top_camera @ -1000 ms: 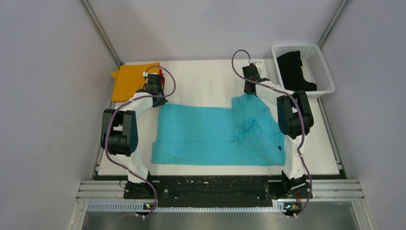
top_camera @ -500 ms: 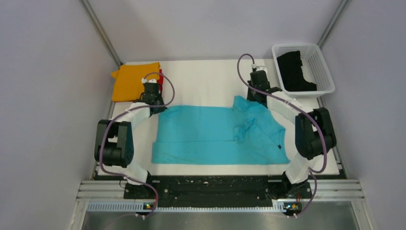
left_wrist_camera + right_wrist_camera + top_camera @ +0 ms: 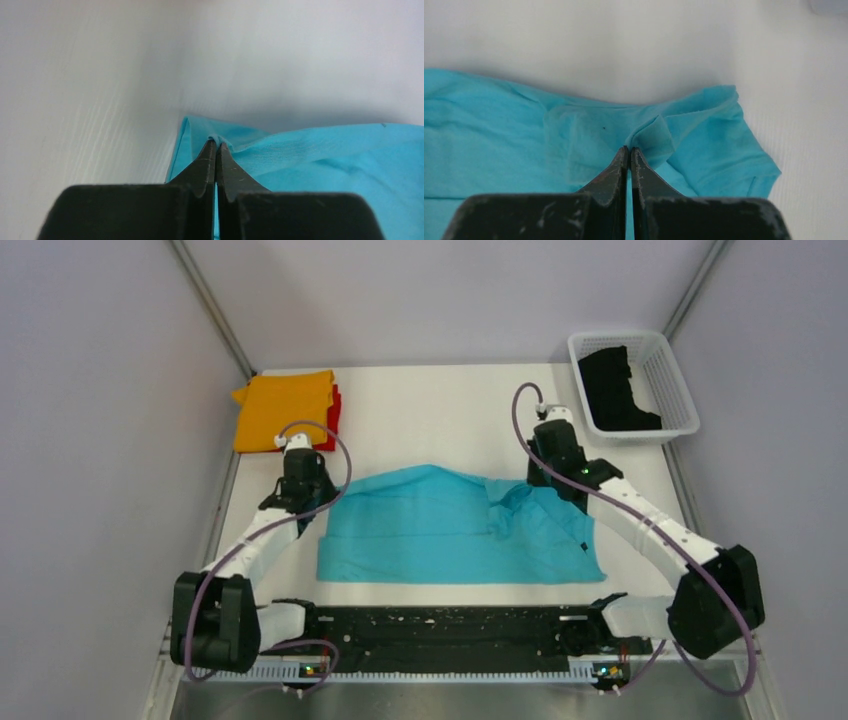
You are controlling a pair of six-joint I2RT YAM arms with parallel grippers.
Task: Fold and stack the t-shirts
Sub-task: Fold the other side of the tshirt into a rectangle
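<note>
White table surface (image 3: 440,410) fills the work area, closed in by pale grey walls on three sides. From my remote station I read the state as follows.

The turquoise-blue t-shirt (image 3: 430,535) lies across the middle of the table, between the two arms. Its near hem runs straight and flat on the side of the arm bases. Its far edge is raised off the surface and bows upward in the middle. The right-hand part of the shirt is bunched, with a sleeve folded over onto the body.

The left gripper (image 3: 216,146) is clenched. I see a fold of cloth at the shirt's far left corner pinched between its tips.

The right gripper (image 3: 629,150) is also clenched. It grasps a raised pleat of the same shirt at the far right, close to the sleeve.

An orange t-shirt (image 3: 280,410) sits folded at the far left corner of the table. It rests on a red t-shirt (image 3: 336,405), of which I see only a narrow strip along the right edge.

A black t-shirt (image 3: 615,390) lies crumpled inside the white mesh basket (image 3: 678,390) at the far right corner, well apart from both grippers.
</note>
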